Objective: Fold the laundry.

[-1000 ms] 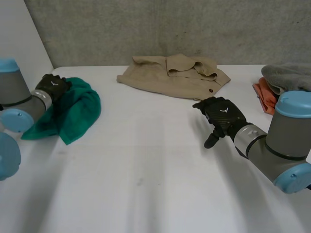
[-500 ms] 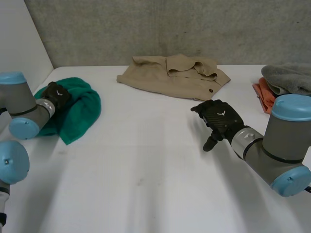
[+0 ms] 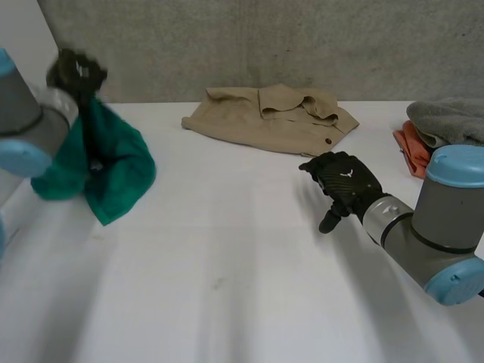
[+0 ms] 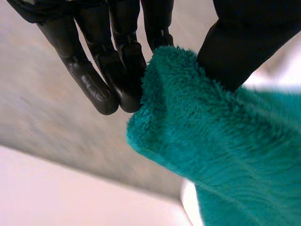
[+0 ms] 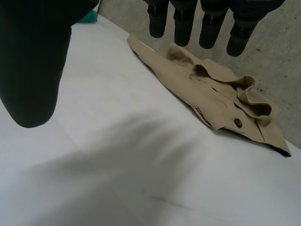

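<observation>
Left hand (image 3: 76, 72) is up above the white desk (image 3: 227, 265), thumb and fingers (image 4: 94, 70) pinching the edge of a green fleecy cloth (image 3: 113, 166) that hangs limp at the desk's left side. Looks soft, light and floppy with a grippy pile, so it should drape rather than hold shape. Best taken at two corners of one edge. Right hand (image 3: 344, 181) hovers over mid-desk, fingers relaxed and spread, holding nothing. Beige buttoned shirt (image 3: 272, 117) lies crumpled at the back. Grey towel (image 3: 450, 121) and orange cloth (image 3: 411, 151) are far right.
</observation>
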